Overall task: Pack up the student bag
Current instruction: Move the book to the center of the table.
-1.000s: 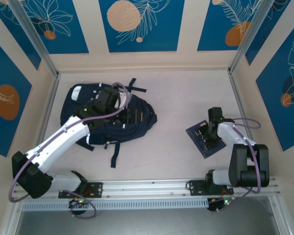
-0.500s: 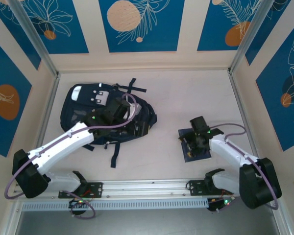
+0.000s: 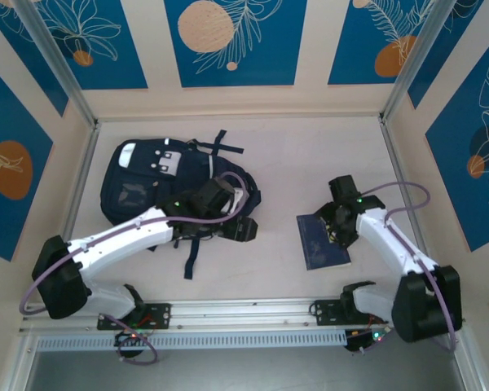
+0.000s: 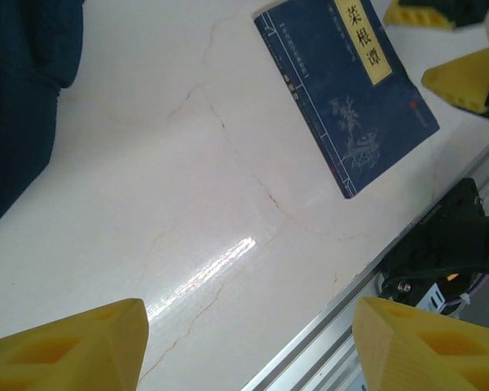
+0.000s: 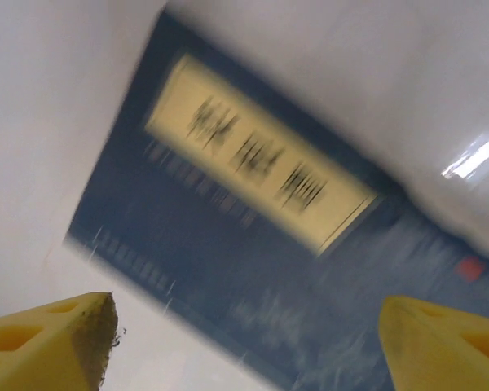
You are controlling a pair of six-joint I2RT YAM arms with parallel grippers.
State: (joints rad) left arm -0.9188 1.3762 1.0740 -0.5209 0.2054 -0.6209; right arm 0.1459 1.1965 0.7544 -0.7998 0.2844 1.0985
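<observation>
My left claw (image 3: 240, 230) hangs at the near right edge of the bag (image 3: 138, 183), fingers spread wide with nothing between them and bare table (image 3: 310, 155) beneath. The bag lies flat at the far left of the table. My right claw (image 3: 340, 228) hovers over the far end of a navy book (image 3: 322, 244), fingers apart and gripping nothing. The book lies flat, well apart from the bag.

Through my left wrist camera I read 菜根谭 on the cream label (image 4: 364, 39) of the navy booklet (image 4: 346, 106); my right wrist camera blurs it.
</observation>
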